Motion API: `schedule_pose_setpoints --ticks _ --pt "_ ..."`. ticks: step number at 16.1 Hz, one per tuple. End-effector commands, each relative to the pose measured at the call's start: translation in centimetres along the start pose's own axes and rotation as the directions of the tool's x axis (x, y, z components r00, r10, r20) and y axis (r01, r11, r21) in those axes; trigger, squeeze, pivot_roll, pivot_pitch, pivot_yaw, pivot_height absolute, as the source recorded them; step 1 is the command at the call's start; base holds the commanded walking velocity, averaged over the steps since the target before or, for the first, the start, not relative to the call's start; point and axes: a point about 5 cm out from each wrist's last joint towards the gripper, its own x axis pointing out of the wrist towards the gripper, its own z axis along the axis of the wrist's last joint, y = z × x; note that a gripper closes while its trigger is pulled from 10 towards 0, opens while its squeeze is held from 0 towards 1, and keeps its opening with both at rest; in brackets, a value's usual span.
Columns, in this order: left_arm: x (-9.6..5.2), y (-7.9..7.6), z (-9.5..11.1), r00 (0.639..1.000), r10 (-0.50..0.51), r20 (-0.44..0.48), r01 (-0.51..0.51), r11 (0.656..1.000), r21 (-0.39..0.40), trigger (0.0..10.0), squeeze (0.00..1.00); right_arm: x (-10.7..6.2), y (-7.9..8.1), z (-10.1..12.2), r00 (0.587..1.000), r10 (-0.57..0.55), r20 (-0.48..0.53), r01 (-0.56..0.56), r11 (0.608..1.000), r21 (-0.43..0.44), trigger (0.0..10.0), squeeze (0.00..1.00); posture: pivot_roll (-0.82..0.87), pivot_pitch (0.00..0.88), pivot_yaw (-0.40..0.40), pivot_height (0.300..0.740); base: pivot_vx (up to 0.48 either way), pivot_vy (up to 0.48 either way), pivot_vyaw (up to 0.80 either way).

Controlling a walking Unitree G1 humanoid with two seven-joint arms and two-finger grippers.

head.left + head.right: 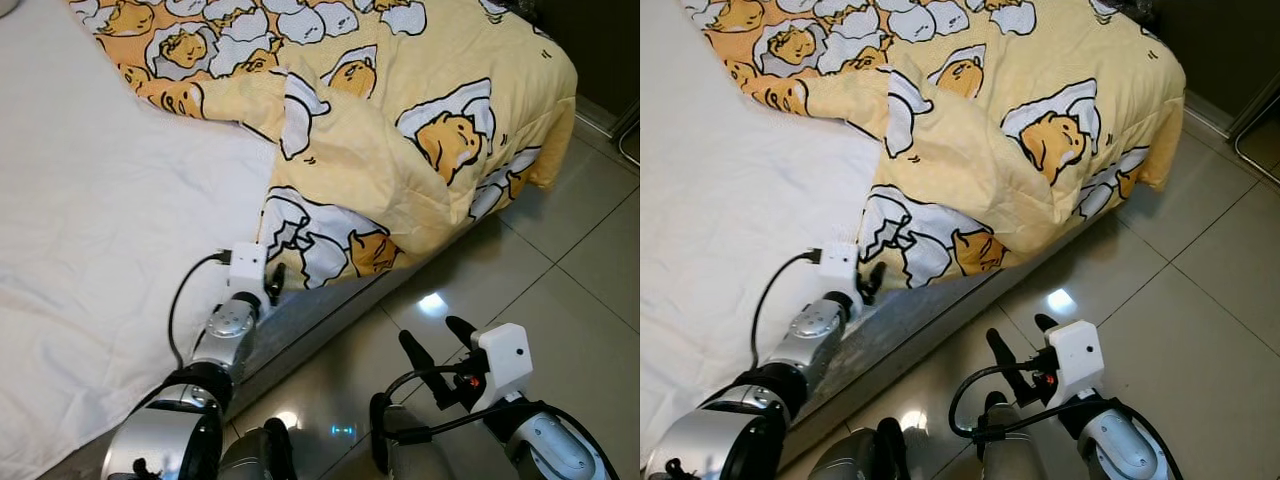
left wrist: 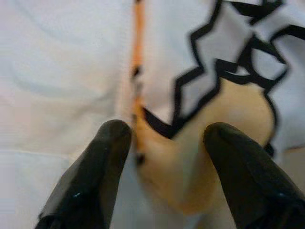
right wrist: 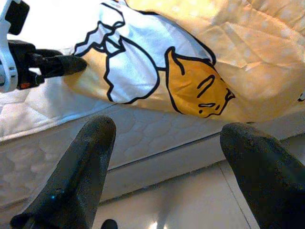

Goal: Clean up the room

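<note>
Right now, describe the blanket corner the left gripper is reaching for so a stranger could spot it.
On the bed's white sheet lies a rumpled yellow blanket printed with cartoon egg figures. Its corner hangs at the mattress edge, just ahead of the open left gripper. It is the lowest, nearest point, showing a white eggshell print.

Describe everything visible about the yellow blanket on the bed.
The blanket is soft pale-yellow fabric printed with cartoon egg characters in white, orange and black outline. It lies rumpled and folded over across the far half of the bed, leaving white sheet bare, and drapes over the mattress edge toward the tiled floor. The left gripper is open, with the blanket's near corner between its fingers.
</note>
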Motion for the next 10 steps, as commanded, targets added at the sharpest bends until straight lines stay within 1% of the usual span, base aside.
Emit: schedule_pose_setpoints --ticks 1,10 --pt "-0.07 0.65 -0.18 1.000 0.029 -0.006 -0.029 1.000 0.001 10.0 1.00 -0.26 0.39 -0.13 1.000 0.016 -0.011 -0.016 1.000 0.016 10.0 0.00 -0.33 0.253 0.098 0.740 0.000 0.000 0.00" --pt "0.02 0.65 0.02 1.000 0.025 -0.004 -0.025 1.000 -0.001 10.0 1.00 -0.26 0.42 -0.07 1.000 0.024 -0.008 -0.024 1.000 0.012 10.0 0.00 -0.33 0.252 0.099 0.740 0.000 0.000 0.00"
